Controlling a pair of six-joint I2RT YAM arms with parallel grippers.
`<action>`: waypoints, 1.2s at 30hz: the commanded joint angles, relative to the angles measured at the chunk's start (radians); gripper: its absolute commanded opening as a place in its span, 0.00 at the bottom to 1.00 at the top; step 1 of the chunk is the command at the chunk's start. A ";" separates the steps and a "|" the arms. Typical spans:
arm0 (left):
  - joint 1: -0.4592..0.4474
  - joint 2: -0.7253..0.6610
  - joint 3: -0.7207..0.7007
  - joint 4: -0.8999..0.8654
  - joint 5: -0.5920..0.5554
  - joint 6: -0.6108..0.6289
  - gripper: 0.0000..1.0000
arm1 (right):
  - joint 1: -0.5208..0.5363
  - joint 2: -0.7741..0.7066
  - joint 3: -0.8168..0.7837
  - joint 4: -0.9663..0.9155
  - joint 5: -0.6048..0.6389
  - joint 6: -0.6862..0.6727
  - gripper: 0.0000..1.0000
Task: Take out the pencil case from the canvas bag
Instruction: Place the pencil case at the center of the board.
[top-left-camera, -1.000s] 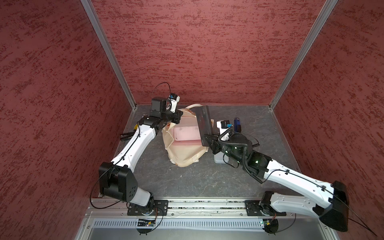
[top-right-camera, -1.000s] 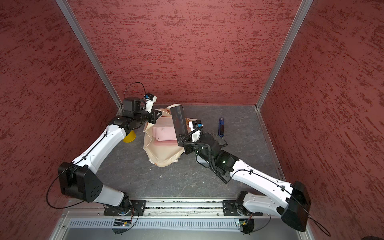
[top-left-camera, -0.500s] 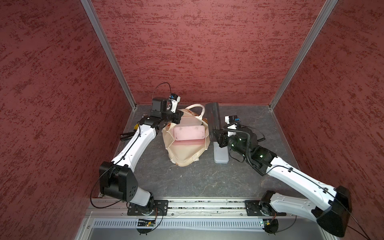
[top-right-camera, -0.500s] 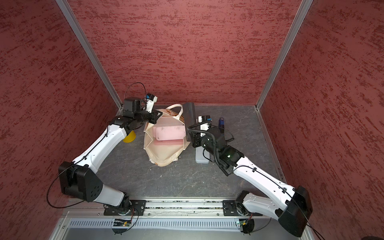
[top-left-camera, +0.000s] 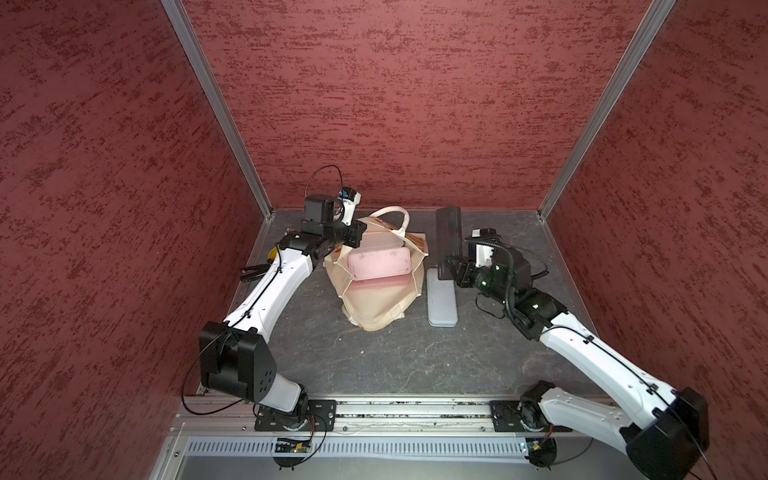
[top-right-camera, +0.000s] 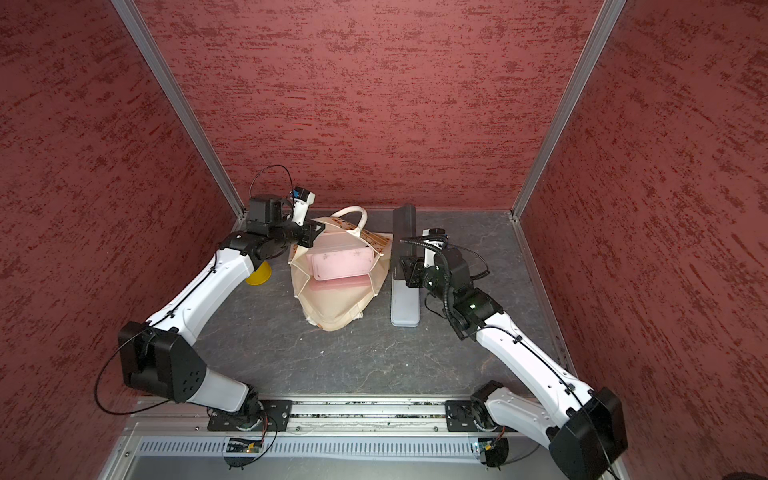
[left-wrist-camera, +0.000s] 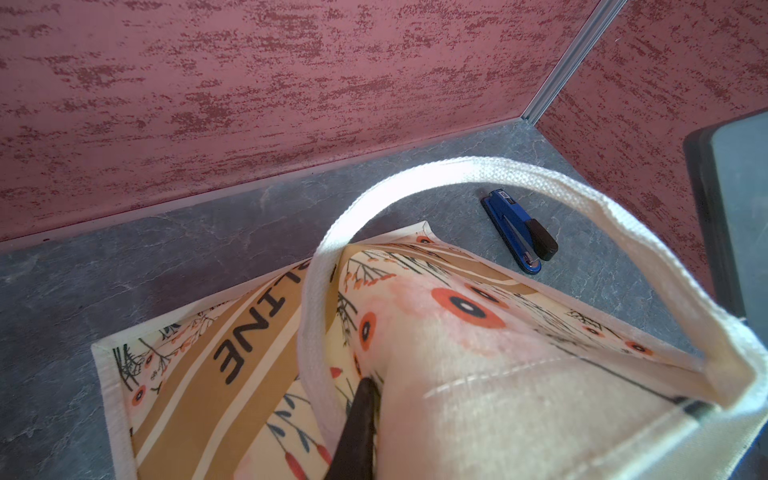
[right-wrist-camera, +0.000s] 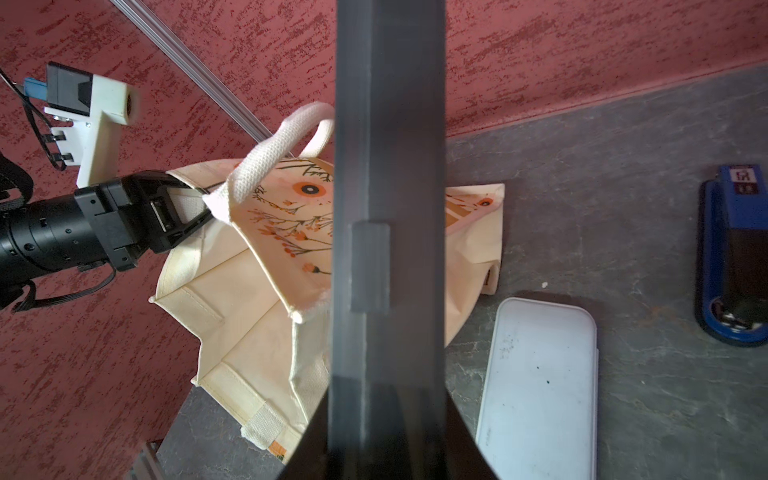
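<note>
You are carrying the dark grey pencil case (top-left-camera: 449, 232) clear of the canvas bag (top-left-camera: 374, 303). A second ago it was leaning over the bag's mouth. Now it is standing upright just beside the bag, over the far end of a pale grey case (top-left-camera: 442, 299) lying flat on the table (top-left-camera: 374, 365); I cannot tell whether the two are touching.

Your right gripper (top-left-camera: 453, 268) is clamping the dark case by its lower end, with its fingers (right-wrist-camera: 465, 449) partly closed around it. Your left gripper (top-left-camera: 353, 235) is staying where it was, fully pinched on the bag's rim at the foot of the white handle (left-wrist-camera: 457, 170) and keeping the mouth open.

In my judgement this means the extraction is done and you are only left with setting the case down. A pink case (top-left-camera: 380, 262) is still sitting inside the open bag. Watch the pale case underneath as you lower.
</note>
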 joint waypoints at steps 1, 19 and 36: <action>-0.001 0.006 0.009 0.001 0.017 -0.011 0.00 | -0.010 -0.043 -0.002 0.027 -0.050 0.016 0.00; -0.006 0.014 0.009 0.004 0.031 -0.019 0.00 | -0.307 0.020 -0.153 -0.108 -0.267 -0.035 0.00; -0.007 0.005 0.007 0.006 0.027 -0.017 0.00 | -0.440 0.144 -0.290 -0.050 -0.387 -0.080 0.00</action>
